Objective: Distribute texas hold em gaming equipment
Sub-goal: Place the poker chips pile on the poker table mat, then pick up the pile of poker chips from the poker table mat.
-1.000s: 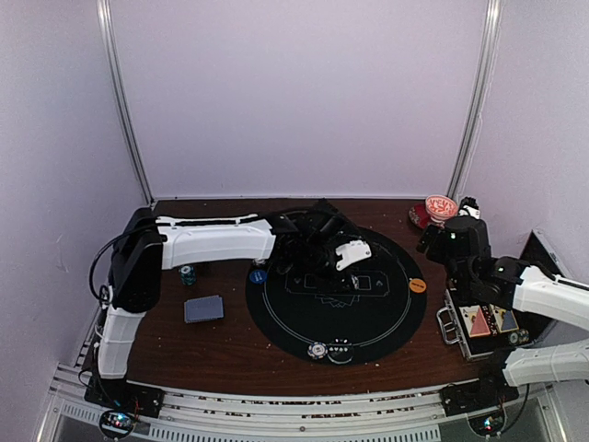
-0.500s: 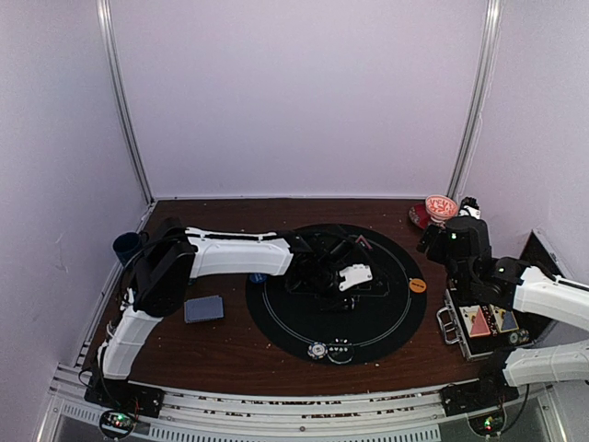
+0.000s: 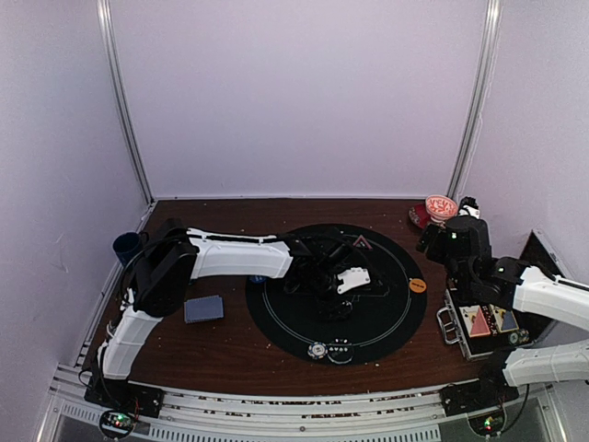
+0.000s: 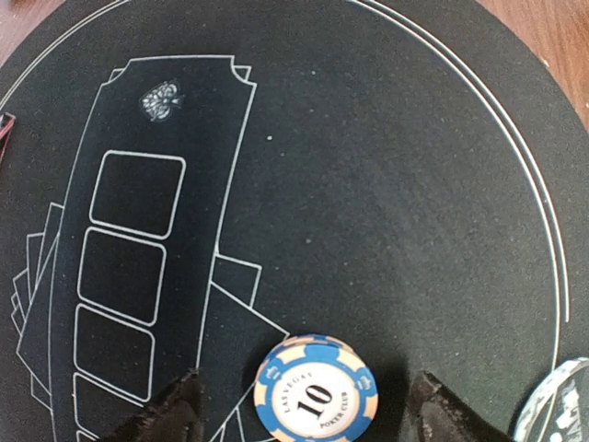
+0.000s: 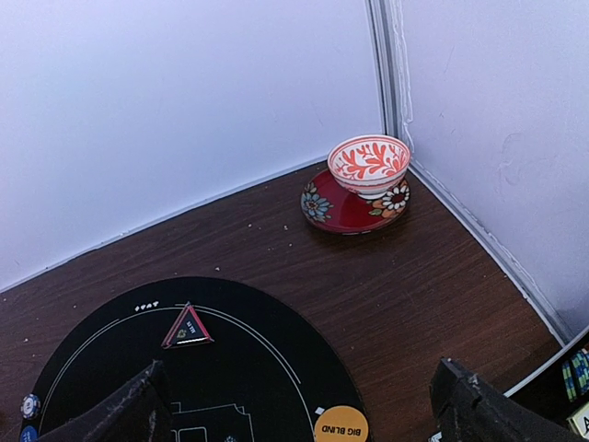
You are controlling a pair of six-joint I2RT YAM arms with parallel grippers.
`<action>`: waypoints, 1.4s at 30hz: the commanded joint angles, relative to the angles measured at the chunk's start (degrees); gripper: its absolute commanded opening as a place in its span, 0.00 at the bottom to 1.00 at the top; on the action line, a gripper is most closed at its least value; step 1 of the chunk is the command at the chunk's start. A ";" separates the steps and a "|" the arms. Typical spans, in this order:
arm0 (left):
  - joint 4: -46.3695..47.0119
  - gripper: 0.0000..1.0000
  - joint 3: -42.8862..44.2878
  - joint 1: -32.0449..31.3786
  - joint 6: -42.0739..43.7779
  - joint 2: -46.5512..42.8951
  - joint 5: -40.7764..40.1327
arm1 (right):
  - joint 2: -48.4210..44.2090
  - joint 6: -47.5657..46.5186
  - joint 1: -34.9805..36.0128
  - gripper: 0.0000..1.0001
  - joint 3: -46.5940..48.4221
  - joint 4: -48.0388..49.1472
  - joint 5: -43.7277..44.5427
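A blue poker chip (image 4: 317, 388) marked 10 lies flat on the black round mat (image 3: 386, 318), near its printed card boxes. My left gripper (image 4: 308, 422) stands open around it, with a gap between the chip and each fingertip (image 4: 170, 414). In the top view the left gripper (image 3: 339, 296) reaches over the mat's middle. The right gripper (image 5: 308, 414) hangs open and empty above the mat's right edge. A red triangle marker (image 5: 189, 327) and an orange disc (image 5: 340, 425) lie on the mat. Grey-blue cards (image 3: 203, 308) sit left of the mat, and two chips (image 3: 329, 350) at its front.
The red-patterned cup (image 5: 368, 161) and saucer (image 5: 354, 204) stand in the far right corner. A metal case (image 3: 483, 322) with cards lies open under the right arm. A dark cup (image 3: 126, 246) stands at the left edge. A pale disc (image 4: 557, 405) shows beside the left gripper.
The left arm reached out over the mat's middle, then its gripper opened and let go of the blue chip, which now lies on the mat. The right arm has not moved.
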 commanded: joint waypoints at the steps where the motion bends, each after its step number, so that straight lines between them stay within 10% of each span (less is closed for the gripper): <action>1: 1.92 0.86 -0.33 -0.20 -0.02 -1.46 -1.52 | 0.39 -0.47 -0.22 1.00 -0.60 0.80 -0.15; 16: 2.77 0.98 -3.53 6.13 -1.01 -22.40 -9.61 | 13.62 -3.77 1.45 1.00 4.94 1.13 -14.18; 31: 16.24 0.98 -43.79 33.16 -0.75 -54.04 -4.45 | 39.90 -5.71 14.94 0.99 22.76 -9.01 -22.15; 42: 24.51 0.98 -56.09 35.10 -2.97 -59.33 -0.91 | 42.18 -5.17 17.73 0.93 22.31 -11.45 -27.94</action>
